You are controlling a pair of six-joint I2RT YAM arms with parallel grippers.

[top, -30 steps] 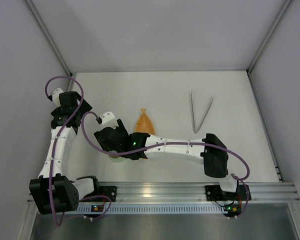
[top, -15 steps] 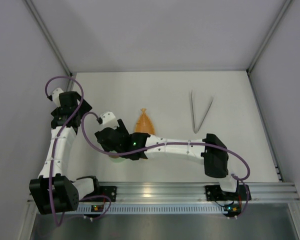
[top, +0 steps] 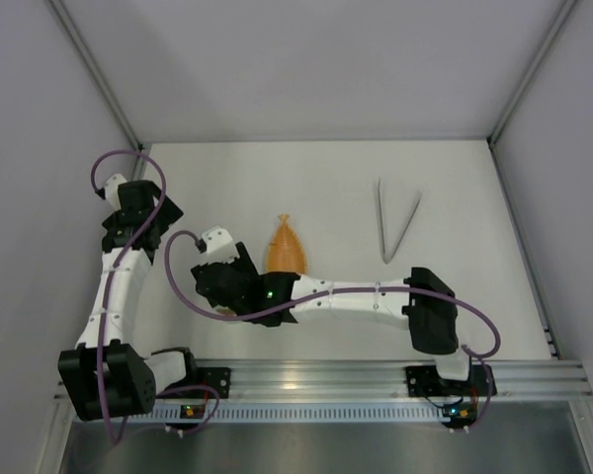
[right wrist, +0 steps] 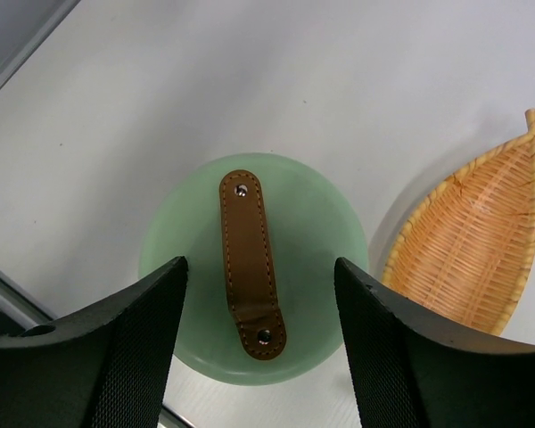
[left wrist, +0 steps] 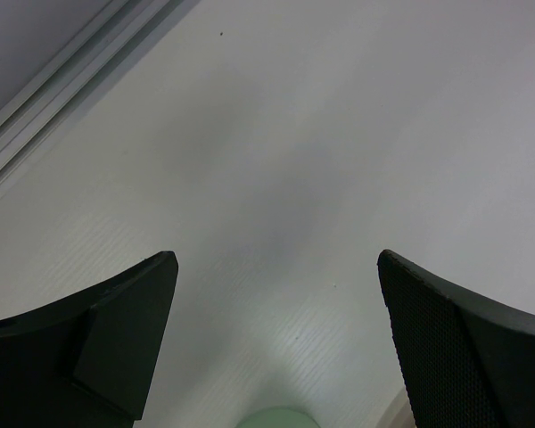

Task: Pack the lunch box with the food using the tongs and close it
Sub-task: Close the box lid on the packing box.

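lid under my right jaws, tongs lying idle

my right gripper (right wrist: 257,283) hangs straight above the flat round pale green lid (right wrist: 316,227), jaws spread wide to either side of its short brown strap handle (right wrist: 247,251) and pinching nothing. i judge they stand astride it like this so they can drop and close across the strap. the lid seems to sit on the lunch box, though its body is hidden beneath, so i cannot tell for sure.

just beside it lies the orange woven leaf-shaped dish (right wrist: 473,241). the part i see holds no food, so the chunks may already be packed.

the long thin silver tongs (top: 395,222) lie well apart on the white table (top: 455,178), toward the far right.

my left gripper (left wrist: 276,267) is spread too, over bare table near the left wall, out of the way.

room is tight toward the dish and the near rail, and freer on the far side.
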